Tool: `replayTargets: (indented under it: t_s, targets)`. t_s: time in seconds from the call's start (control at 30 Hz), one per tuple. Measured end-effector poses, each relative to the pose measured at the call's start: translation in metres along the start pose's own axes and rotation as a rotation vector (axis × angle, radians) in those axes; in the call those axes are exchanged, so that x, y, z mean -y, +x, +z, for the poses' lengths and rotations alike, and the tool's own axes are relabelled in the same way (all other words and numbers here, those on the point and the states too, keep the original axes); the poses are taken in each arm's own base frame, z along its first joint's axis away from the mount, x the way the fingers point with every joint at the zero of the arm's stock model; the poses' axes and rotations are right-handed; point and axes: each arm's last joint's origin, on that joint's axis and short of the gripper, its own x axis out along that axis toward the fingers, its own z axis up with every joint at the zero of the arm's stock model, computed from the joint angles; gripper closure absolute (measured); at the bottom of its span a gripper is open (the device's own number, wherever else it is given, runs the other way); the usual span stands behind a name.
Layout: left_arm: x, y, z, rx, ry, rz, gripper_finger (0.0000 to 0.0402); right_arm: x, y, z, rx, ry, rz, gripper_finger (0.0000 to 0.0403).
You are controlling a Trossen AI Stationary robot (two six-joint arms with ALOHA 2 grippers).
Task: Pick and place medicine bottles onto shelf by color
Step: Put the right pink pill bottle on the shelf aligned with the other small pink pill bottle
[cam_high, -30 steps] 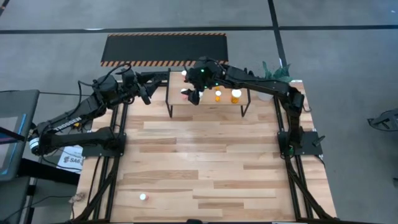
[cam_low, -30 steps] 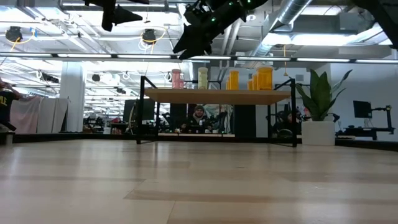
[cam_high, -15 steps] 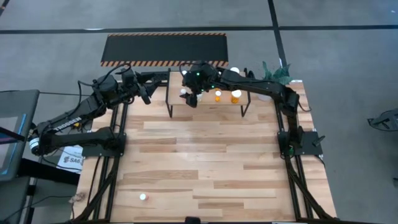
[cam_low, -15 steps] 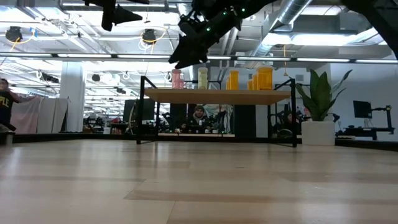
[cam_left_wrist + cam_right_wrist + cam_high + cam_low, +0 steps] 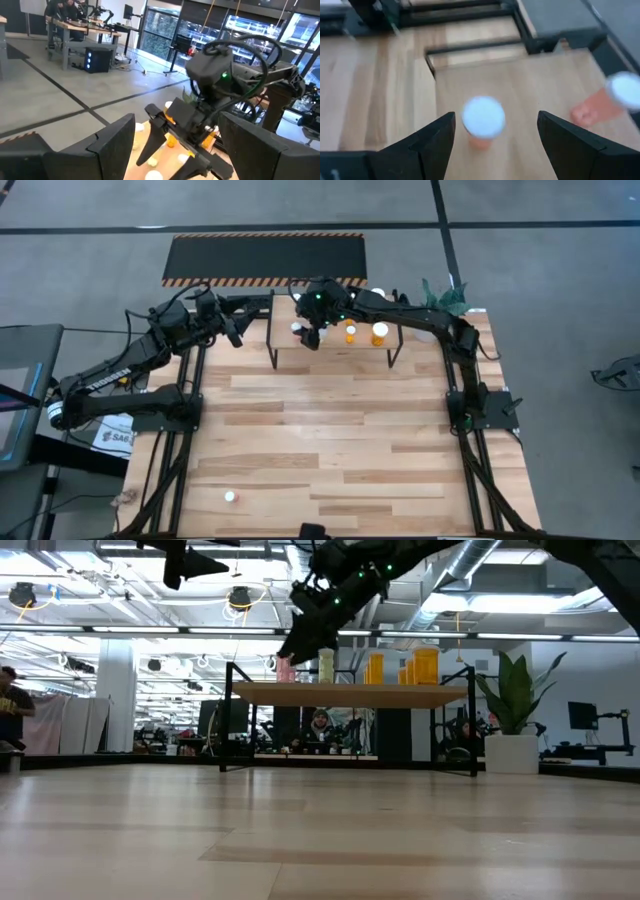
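Hovering: right end effector [image 5: 492, 145] open above pink bottle [image 5: 483, 120].

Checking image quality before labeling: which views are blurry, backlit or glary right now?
Right wrist view: soft all over, white-capped bottle between the right claw tips blurred. Low view: bright ceiling lights behind, arms near-silhouettes, shelf and table sharp. High view: even light, no glare. Left wrist view: window glare, near fingers out of focus.

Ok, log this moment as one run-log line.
right gripper: open, above pink bottle on shelf | left gripper: open, waiting beside shelf | stray bottle: near table edge
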Motion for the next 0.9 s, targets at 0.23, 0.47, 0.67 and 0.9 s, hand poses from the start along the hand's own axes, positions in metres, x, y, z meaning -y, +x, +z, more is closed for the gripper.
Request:
replayTargets:
  t_s: [0.23,0.47,0.67,0.9]
  targets:
    - [0.001,0.0,0.003,0.029,-0.002,-0.009,0.0127,-0.006,-0.002,0.003,0.007,-0.014,0.011,0.0101]
    - [0.001,0.0,0.003,0.028,-0.012,-0.01,0.0127,-0.009,-0.002,0.003,0.0,-0.016,0.017,0.0101]
    - [0.001,0.0,0.003,0.026,-0.021,-0.016,0.0127,-0.014,-0.002,0.003,0.002,-0.029,0.026,0.0101]
    - [0.001,0.0,0.003,0.026,-0.043,-0.016,0.0127,-0.014,0.002,0.0,-0.025,-0.027,0.021,0.0101]
